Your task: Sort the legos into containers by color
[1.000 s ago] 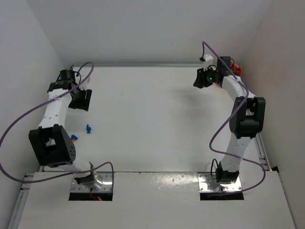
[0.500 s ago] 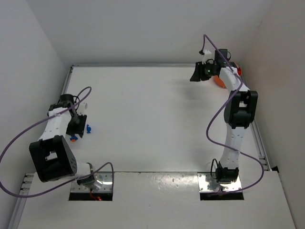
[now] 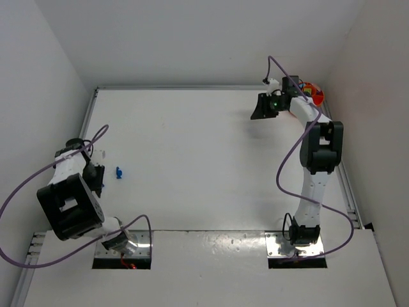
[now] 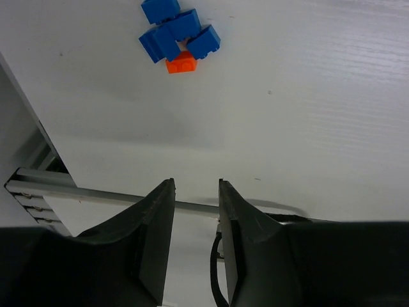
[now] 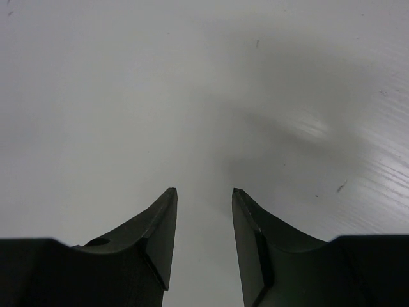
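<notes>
In the left wrist view a clump of blue legos (image 4: 174,32) with one orange lego (image 4: 182,63) against it lies on the white table, well ahead of my fingertips. My left gripper (image 4: 195,185) is open and empty, above the white table top. In the top view it (image 3: 96,175) sits at the left edge, next to a small blue lego (image 3: 119,172). The orange tub (image 3: 313,93) stands in the far right corner. My right gripper (image 3: 261,109) is left of the tub. It is open and empty over bare table in its wrist view (image 5: 203,190).
White walls close in the table on the left, back and right. A metal rail (image 4: 96,190) runs along the table edge near the left gripper. Purple cables loop off both arms.
The left arm has folded back toward the near left, bringing its gripper from the far left down beside the blue lego. The right gripper has swung slightly left and toward the front, near the tub.
</notes>
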You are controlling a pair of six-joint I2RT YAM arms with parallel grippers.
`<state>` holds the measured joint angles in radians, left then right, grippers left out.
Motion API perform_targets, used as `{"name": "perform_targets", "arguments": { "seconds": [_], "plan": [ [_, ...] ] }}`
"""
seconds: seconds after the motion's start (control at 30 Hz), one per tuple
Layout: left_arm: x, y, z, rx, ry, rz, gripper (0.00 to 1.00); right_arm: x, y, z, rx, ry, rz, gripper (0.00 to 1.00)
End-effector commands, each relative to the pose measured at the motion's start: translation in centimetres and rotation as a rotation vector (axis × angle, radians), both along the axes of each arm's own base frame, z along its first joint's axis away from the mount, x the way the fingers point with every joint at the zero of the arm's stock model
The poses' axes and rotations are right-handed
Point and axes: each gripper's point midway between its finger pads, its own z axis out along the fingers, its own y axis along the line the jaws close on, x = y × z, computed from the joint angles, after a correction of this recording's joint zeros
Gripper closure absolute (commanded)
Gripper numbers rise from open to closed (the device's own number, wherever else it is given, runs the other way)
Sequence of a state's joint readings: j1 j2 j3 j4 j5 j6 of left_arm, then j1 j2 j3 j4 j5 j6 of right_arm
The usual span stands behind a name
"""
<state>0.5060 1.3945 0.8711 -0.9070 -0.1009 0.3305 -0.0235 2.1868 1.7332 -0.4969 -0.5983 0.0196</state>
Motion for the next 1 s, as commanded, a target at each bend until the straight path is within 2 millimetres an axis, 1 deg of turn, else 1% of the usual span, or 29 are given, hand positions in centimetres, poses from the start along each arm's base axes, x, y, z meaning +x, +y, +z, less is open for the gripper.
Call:
{"name": "perform_targets", "arguments": {
  "seconds": [0.0, 0.07, 0.23, 0.27, 0.3, 0.4, 0.43, 0.47, 0.5, 0.63, 0.67, 0.7, 0.73, 0.77, 0.8, 0.83, 0.87, 0.9, 0.93, 0.97],
  "plan": [
    [0.3, 0.4, -0.9, -0.023, -0.015, -0.025, 0.61, 1.2, 1.0, 5.1, -0.003, -0.143, 0.009, 0.6],
    [0.2, 0.7, -1.6, -0.035, 0.006, -0.021, 0.61, 1.2, 1.0, 5.1, -0.008, -0.149, 0.015, 0.6],
    [0.8, 1.0, -3.2, -0.062, 0.014, -0.013, 0.61, 1.3, 0.8, 5.0, -0.017, -0.148, 0.008, 0.6],
    [0.8, 0.8, -3.5, -0.076, 0.018, -0.014, 0.61, 1.2, 1.3, 5.4, -0.021, -0.164, 0.024, 0.6],
    [0.8, 1.0, -3.7, -0.076, 0.016, -0.005, 0.61, 1.0, 1.3, 5.1, -0.021, -0.155, 0.024, 0.6],
    [1.5, 1.3, -4.1, -0.079, 0.005, -0.006, 0.62, 0.9, 1.1, 4.9, -0.029, -0.145, 0.019, 0.6],
    [1.4, 1.2, -4.4, -0.087, 0.016, -0.005, 0.62, 0.9, 1.1, 5.4, -0.033, -0.16, 0.024, 0.6],
    [1.5, 1.1, -4.7, -0.098, 0.017, -0.006, 0.62, 0.7, 1.1, 5.0, -0.033, -0.151, 0.025, 0.6],
    [2.0, 1.4, -4.6, -0.088, 0.001, -0.007, 0.62, 0.7, 1.1, 5.0, -0.033, -0.151, 0.025, 0.6],
    [2.2, 1.5, -5.7, -0.104, 0.027, -0.006, 0.62, 0.3, 1.0, 5.2, -0.041, -0.151, 0.019, 0.6],
    [2.6, 1.5, -5.7, -0.112, 0.017, -0.007, 0.62, 0.3, 1.0, 5.2, -0.041, -0.151, 0.019, 0.6],
    [2.6, 1.4, -5.9, -0.125, 0.019, -0.008, 0.62, 0.4, 0.9, 5.2, -0.045, -0.156, 0.025, 0.6],
    [2.7, 1.7, -5.9, -0.124, 0.017, 0.001, 0.62, 0.4, 0.9, 5.2, -0.045, -0.156, 0.025, 0.6],
    [3.3, 1.9, -6.0, -0.128, 0.006, 0.0, 0.62, 0.4, 0.8, 5.1, -0.053, -0.156, 0.019, 0.6],
    [3.3, 1.9, -6.0, -0.128, 0.006, 0.0, 0.62, 0.4, 0.8, 5.6, -0.053, -0.165, 0.019, 0.6],
    [3.7, 1.9, -6.1, -0.137, 0.002, -0.001, 0.62, 0.4, 0.8, 5.6, -0.053, -0.165, 0.019, 0.6],
    [3.6, 1.8, -6.4, -0.145, 0.013, 0.0, 0.62, 0.4, 0.8, 5.6, -0.053, -0.165, 0.019, 0.6],
    [4.1, 1.9, -6.2, -0.146, -0.004, -0.002, 0.61, 0.4, 0.8, 5.6, -0.053, -0.165, 0.019, 0.6],
    [4.6, 2.3, -6.3, -0.142, -0.011, -0.003, 0.61, 0.4, 0.8, 5.6, -0.053, -0.165, 0.019, 0.6],
    [4.7, 2.3, -6.6, -0.147, -0.003, -0.002, 0.59, 0.2, 0.8, 5.7, -0.057, -0.17, 0.025, 0.6]
  ]
}}
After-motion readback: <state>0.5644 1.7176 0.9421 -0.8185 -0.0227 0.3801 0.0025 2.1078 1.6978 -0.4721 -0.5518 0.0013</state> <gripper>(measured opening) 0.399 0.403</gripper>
